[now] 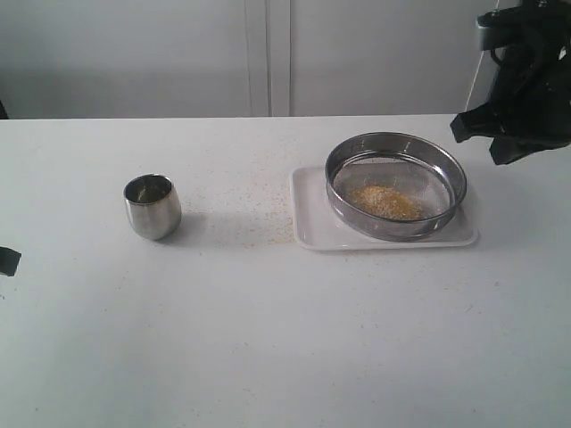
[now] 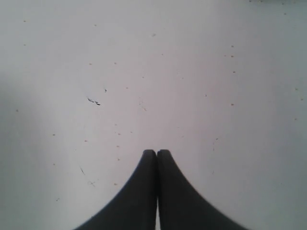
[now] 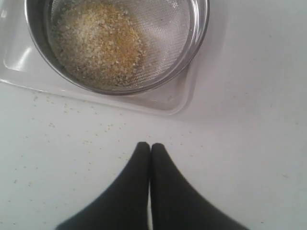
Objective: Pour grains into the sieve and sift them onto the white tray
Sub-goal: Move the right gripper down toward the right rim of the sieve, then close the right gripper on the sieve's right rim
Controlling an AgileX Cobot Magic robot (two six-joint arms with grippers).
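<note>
left gripper (image 2: 157,152): jaws pressed together, empty | right gripper (image 3: 150,145): jaws together, empty, near white tray (image 1: 312,223) | sieve (image 1: 397,234): stands on white tray | grains (image 1: 385,201): heap inside sieve | steel cup (image 1: 153,207): upright, well apart

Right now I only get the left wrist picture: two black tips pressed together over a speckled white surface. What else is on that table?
Observer: A wide steel sieve sits on a white tray, on the right in the exterior view.
Operator: Anything inside it?
Observer: Yes, a patch of yellowish grains lies on its mesh.
Operator: Is that everything?
Observer: No, a small steel cup stands upright on the left, well apart from the tray.
</note>
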